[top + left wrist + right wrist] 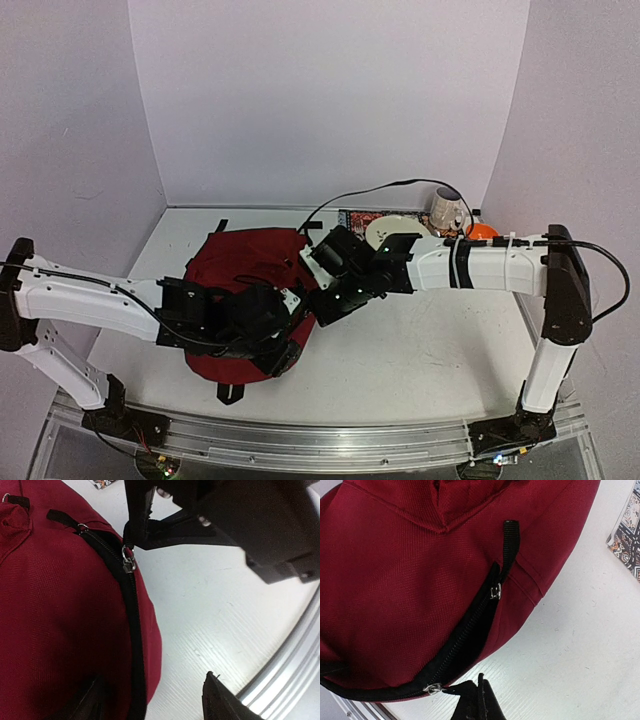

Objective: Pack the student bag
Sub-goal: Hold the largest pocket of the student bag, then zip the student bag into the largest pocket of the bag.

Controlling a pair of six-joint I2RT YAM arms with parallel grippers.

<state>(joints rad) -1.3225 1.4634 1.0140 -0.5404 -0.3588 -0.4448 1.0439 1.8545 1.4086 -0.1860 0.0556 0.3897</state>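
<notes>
The student bag (235, 262), dark red with a black zipper, lies flat on the left part of the table. My right gripper (480, 702) is shut on the black pull tab of a zipper slider (432, 688) at the bag's edge. A second slider (495, 591) sits further along, and the zipper between them gapes onto black lining. My left gripper (155, 707) is open at the bag's near right edge, one finger (85, 705) against the red fabric and the other finger (225, 702) over the bare table. In the left wrist view the right gripper (150, 535) holds the slider (129, 560).
At the back right of the table lie a patterned book (360, 217), a white plate-like thing (392, 230), a cup (447, 208) and an orange ball (481, 231). The table's metal front rail (295, 655) runs close to the left gripper.
</notes>
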